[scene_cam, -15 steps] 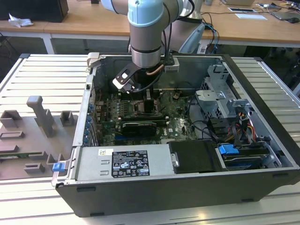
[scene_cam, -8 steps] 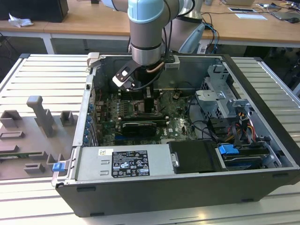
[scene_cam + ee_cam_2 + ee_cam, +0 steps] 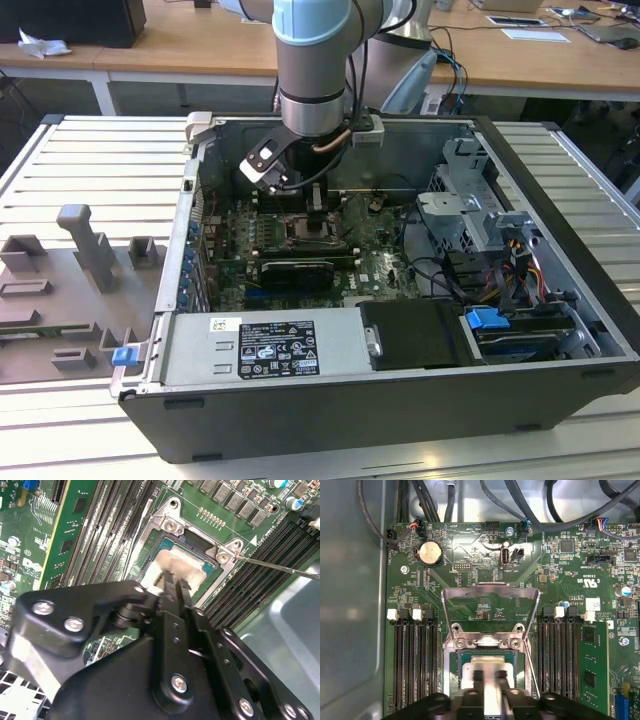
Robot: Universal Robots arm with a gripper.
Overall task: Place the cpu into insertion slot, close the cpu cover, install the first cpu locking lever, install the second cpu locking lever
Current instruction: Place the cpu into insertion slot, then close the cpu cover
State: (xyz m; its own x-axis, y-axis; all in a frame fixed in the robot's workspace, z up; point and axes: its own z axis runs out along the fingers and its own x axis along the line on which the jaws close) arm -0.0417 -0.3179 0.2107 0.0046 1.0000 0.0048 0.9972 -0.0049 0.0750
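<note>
Long black memory slots (image 3: 415, 665) flank the pincer (image 3: 490, 675) on both sides, and a thin metal lever (image 3: 280, 568) juts out just beside it. Beyond the tips the cpu cover (image 3: 491, 588) stands swung up, open. The pincer is narrow: its fingers (image 3: 169, 585) sit close together with a slim gap, gripping nothing I can see. Directly under the tips the cpu (image 3: 470, 669) lies flat in the insertion slot (image 3: 454, 672) — whether the tips touch it I cannot tell. In the exterior view the arm reaches down into an open computer case (image 3: 350, 420) on a slatted surface (image 3: 90, 140).
</note>
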